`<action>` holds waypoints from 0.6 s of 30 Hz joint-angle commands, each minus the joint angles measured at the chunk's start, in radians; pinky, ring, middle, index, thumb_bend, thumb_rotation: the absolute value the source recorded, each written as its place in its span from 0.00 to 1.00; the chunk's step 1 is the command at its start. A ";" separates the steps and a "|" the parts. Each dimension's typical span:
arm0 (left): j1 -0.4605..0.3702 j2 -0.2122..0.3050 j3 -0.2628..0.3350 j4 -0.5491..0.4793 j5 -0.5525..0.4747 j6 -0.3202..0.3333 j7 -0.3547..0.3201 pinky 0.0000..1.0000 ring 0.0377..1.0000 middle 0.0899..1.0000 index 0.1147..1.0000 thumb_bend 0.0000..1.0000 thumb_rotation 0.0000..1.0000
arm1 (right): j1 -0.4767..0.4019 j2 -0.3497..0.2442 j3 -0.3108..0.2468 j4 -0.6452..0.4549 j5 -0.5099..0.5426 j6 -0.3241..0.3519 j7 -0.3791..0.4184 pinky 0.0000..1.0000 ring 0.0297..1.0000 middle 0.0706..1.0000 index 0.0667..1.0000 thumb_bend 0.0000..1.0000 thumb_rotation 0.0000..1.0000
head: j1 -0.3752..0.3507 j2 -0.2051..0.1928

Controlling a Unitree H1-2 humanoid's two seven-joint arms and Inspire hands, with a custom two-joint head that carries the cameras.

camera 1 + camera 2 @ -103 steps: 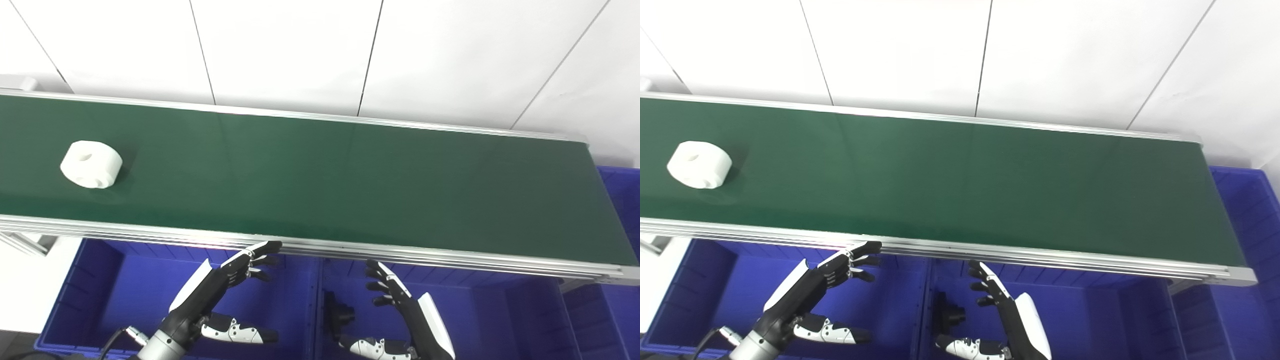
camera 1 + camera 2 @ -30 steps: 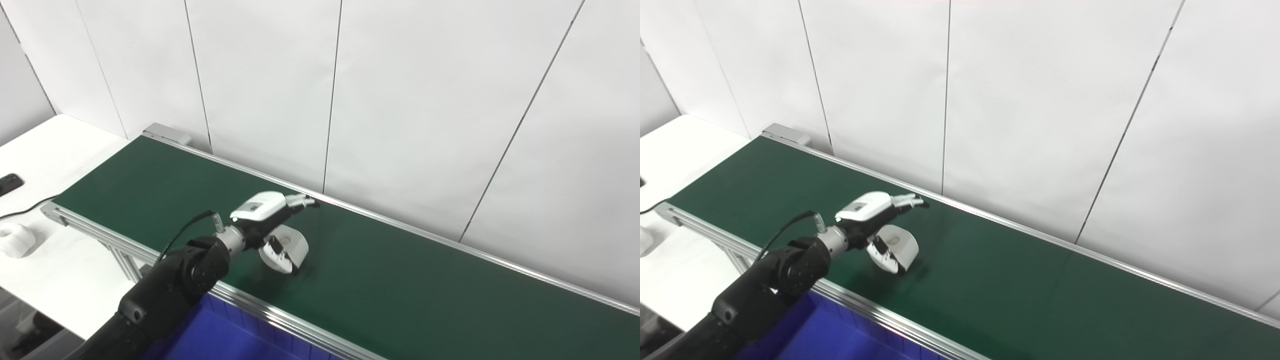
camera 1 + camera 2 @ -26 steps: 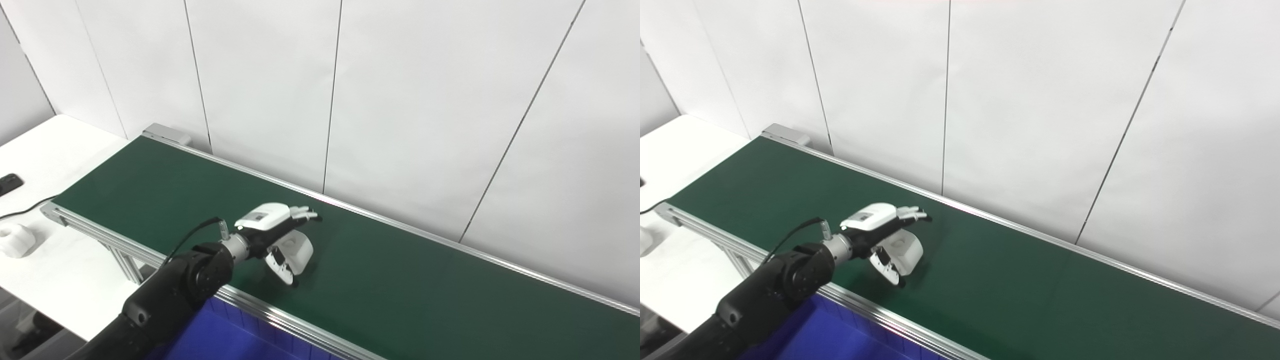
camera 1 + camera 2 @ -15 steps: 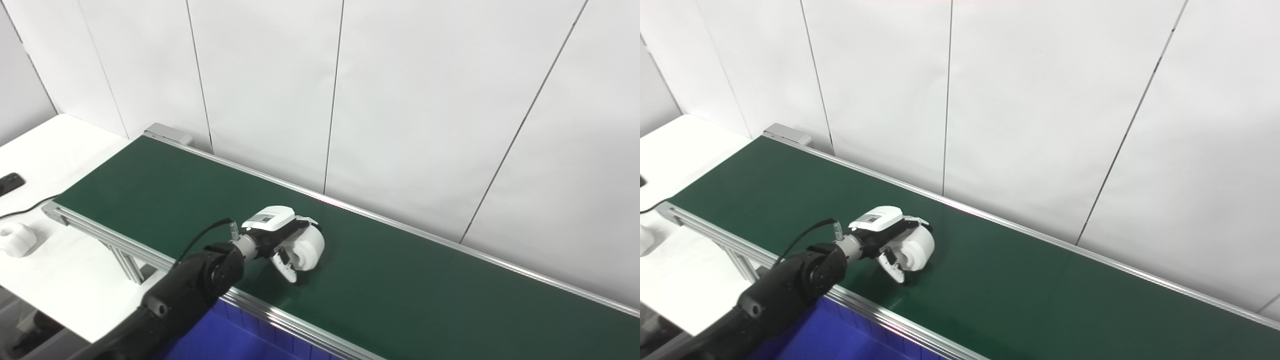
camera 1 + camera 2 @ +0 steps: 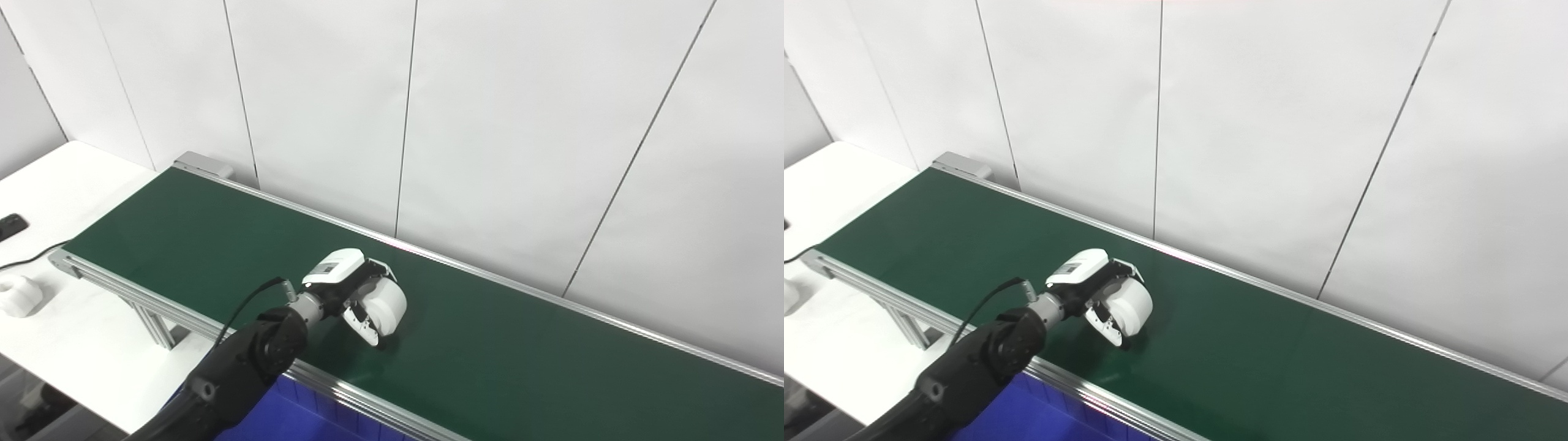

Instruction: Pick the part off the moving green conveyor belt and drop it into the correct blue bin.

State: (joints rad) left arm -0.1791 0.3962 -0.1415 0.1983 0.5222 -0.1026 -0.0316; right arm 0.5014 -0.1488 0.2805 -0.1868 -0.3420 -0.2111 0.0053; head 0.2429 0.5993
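A white round part (image 5: 388, 302) (image 5: 1134, 309) sits on the green conveyor belt (image 5: 520, 361), near the belt's middle. My left hand (image 5: 349, 288) (image 5: 1093, 285) reaches over the belt and is wrapped around the part, fingers curled over its far side and thumb under its near side. The part still touches the belt. A corner of a blue bin (image 5: 269, 416) shows below the belt's near rail. My right hand is out of both views.
A white table (image 5: 67, 318) stands at the left with a small white object (image 5: 18, 295), a black device (image 5: 11, 224) and a cable on it. A white panelled wall runs behind the belt. The belt's aluminium rail (image 5: 343, 392) edges the near side.
My left hand has closed its fingers around the white part, which was loose under an open hand a second ago. Hand and part have drifted right along the belt.
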 commanded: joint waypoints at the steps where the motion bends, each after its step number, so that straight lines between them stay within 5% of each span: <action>1: 0.013 0.005 0.043 -0.089 -0.055 -0.032 0.029 0.48 0.41 0.46 0.45 0.50 0.00 | 0.008 0.014 0.008 -0.049 -0.007 -0.040 -0.008 0.87 0.88 0.89 0.98 0.76 0.16 | -0.002 0.000; 4: 0.089 0.001 0.086 -0.227 -0.121 -0.022 0.007 0.46 0.39 0.44 0.48 0.49 0.00 | 0.015 0.028 0.018 -0.072 -0.010 -0.040 -0.006 0.84 0.87 0.88 0.96 0.75 0.16 | -0.148 0.089; 8: 0.198 0.012 0.120 -0.360 -0.207 -0.094 -0.005 0.43 0.38 0.44 0.49 0.49 0.00 | 0.034 0.055 0.034 -0.137 -0.037 0.010 0.004 0.81 0.85 0.87 0.94 0.73 0.17 | -0.325 0.183; 12: 0.310 0.015 0.122 -0.435 -0.246 -0.186 -0.018 0.43 0.39 0.44 0.49 0.49 0.00 | 0.058 0.083 0.045 -0.200 -0.089 0.077 0.012 0.80 0.84 0.85 0.92 0.75 0.27 | -0.400 0.225; 18: 0.452 -0.002 0.103 -0.583 -0.244 -0.150 -0.076 0.39 0.38 0.45 0.49 0.49 0.00 | 0.078 0.110 0.061 -0.261 -0.129 0.140 0.023 0.78 0.84 0.85 0.92 0.75 0.31 | -0.404 0.285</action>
State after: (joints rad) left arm 0.2762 0.3929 -0.0452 -0.3316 0.2861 -0.2484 -0.1061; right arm 0.5780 -0.0504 0.3330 -0.4069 -0.4675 -0.0814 0.0246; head -0.1672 0.8652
